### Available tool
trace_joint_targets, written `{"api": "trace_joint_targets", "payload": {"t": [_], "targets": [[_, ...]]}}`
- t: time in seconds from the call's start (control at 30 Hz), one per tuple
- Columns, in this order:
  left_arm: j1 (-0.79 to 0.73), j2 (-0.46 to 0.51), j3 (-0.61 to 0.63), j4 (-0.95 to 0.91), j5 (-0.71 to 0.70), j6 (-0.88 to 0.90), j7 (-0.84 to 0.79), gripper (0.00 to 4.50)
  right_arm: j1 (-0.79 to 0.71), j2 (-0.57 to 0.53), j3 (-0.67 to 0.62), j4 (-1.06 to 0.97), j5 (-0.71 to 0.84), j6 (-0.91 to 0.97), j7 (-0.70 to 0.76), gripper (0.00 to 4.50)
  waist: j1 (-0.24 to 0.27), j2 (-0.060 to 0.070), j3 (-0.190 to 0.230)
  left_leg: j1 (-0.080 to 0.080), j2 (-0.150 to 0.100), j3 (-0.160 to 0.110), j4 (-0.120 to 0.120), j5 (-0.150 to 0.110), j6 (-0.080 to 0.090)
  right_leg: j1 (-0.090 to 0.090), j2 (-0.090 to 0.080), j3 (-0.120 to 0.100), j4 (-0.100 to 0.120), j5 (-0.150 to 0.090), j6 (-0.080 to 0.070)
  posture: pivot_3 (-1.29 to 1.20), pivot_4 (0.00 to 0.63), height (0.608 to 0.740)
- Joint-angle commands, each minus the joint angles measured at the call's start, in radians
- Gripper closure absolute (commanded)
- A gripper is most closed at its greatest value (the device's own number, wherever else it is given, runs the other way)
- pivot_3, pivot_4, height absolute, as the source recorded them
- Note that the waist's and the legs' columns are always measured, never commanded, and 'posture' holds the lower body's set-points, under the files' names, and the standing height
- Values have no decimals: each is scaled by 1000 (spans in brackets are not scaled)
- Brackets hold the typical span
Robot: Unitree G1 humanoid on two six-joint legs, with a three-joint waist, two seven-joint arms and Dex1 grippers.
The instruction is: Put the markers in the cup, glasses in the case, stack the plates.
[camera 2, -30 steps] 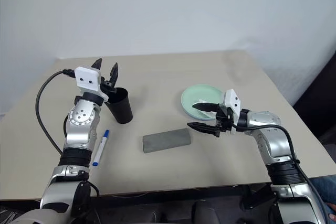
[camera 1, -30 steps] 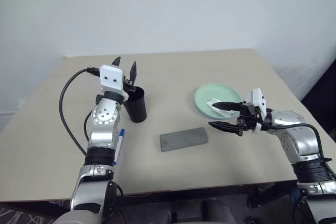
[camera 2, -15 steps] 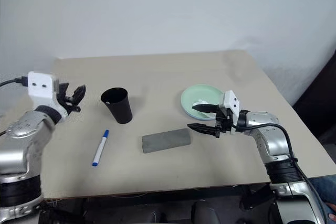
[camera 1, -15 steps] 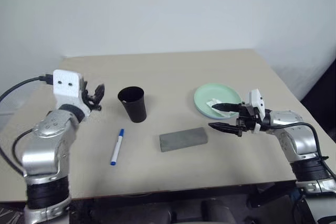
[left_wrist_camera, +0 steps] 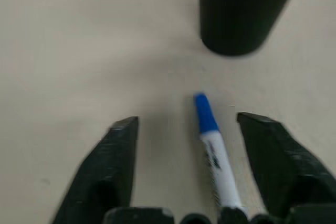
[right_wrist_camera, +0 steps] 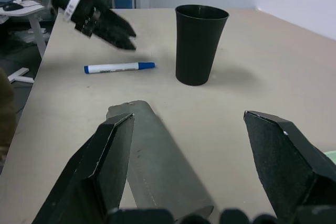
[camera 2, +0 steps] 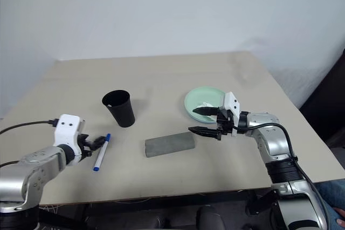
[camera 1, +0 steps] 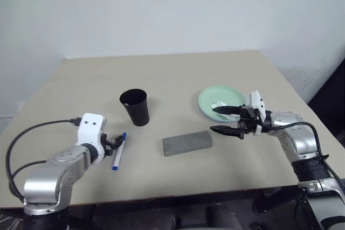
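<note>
Reaching low over the table (camera 1: 178, 74), the left gripper (left_wrist_camera: 186, 127) has its fingers spread wide, straddling the blue-capped marker (left_wrist_camera: 212, 148) lying flat, not yet touched. Cup (camera 1: 135, 107) stands upright just beyond the marker's blue tip. Right gripper (camera 1: 226, 120) hovers with fingers apart between the grey case (camera 1: 187, 143) and the mint plate (camera 1: 218, 100), holding nothing. To do this step well: centre the marker between the fingers, since it sits nearer one finger; close on the white barrel mid-length, lift level, then tip it into the cup.
</note>
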Motion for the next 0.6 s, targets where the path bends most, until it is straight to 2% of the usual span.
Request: {"api": "trace_joint_targets", "payload": {"t": [0.03, 0.33, 0.43, 0.6], "targets": [[-14, -32, -23, 8, 18, 4, 28, 531, -13, 1, -18, -30, 5, -17, -2, 880, 0, 0, 0, 0, 0, 0, 0, 0, 0, 0, 0, 0, 0, 0, 0, 0, 0, 740], [-30, -74, -45, 100, 57, -4, 67, 531, 9, -8, -29, -50, 3, -13, -21, 880, 0, 0, 0, 0, 2, 0, 0, -1, -1, 0, 2, 0, 0, 0, 0, 0, 0, 740], [-29, -72, -48, 113, 62, -18, 63, 1015, 15, -10, -29, -55, 2, -14, -26, 880, 0, 1, 0, 1, 3, 0, 0, 0, -2, 0, 3, 0, 0, 0, 0, 0, 0, 740], [-30, -72, -53, 123, 66, -28, 54, 2753, 18, -11, -29, -64, 2, -11, -33, 880, 0, 1, 0, 1, 6, 2, 0, -1, -4, 0, 7, 1, 0, 0, 0, 0, 0, 740]]}}
